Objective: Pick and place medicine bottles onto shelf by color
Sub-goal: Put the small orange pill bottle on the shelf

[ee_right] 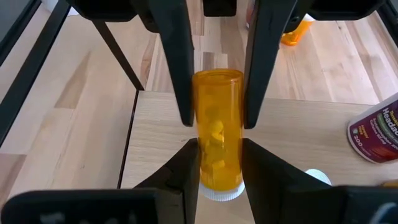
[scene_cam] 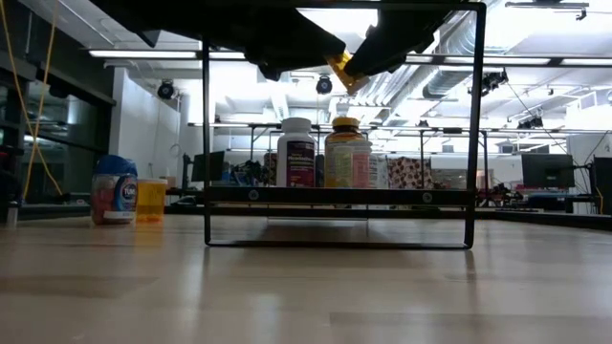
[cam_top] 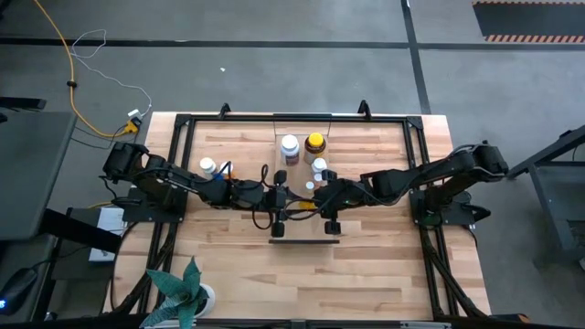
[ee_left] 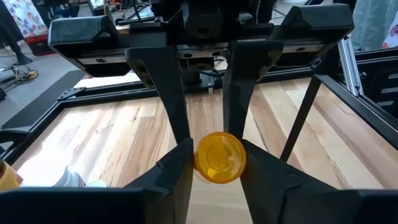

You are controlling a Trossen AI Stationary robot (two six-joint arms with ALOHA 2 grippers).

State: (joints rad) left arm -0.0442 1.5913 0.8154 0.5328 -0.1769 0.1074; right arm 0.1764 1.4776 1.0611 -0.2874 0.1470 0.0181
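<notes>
- Both arms meet in the middle of the table, right over the shelf (cam_top: 304, 239), and it looks like a handoff of one small orange bottle (ee_right: 217, 134).
- The right gripper (ee_right: 217, 163) is clamped on the bottle near its white cap, fingers tight against both sides, with the bottle sticking out toward the other arm.
- The left gripper (ee_left: 219, 163) comes from the opposite side. Its fingers sit narrow around the bottle's round bottom end, touching or nearly so, though I can't tell if it's gripping firmly yet.
- My guess is it's held by both ends so one arm can take over and turn it for placing.
- From the low view the bottle hangs up above the shelf, not set down yet.
- On the shelf stand a white bottle (cam_top: 290, 146) and the amber one with yellow cap (cam_top: 315, 143). The blue-capped bottle (scene_cam: 114, 189) is off to the side with another orange one just beside it.
- Risk: if the right lets go early, it drops.
</notes>
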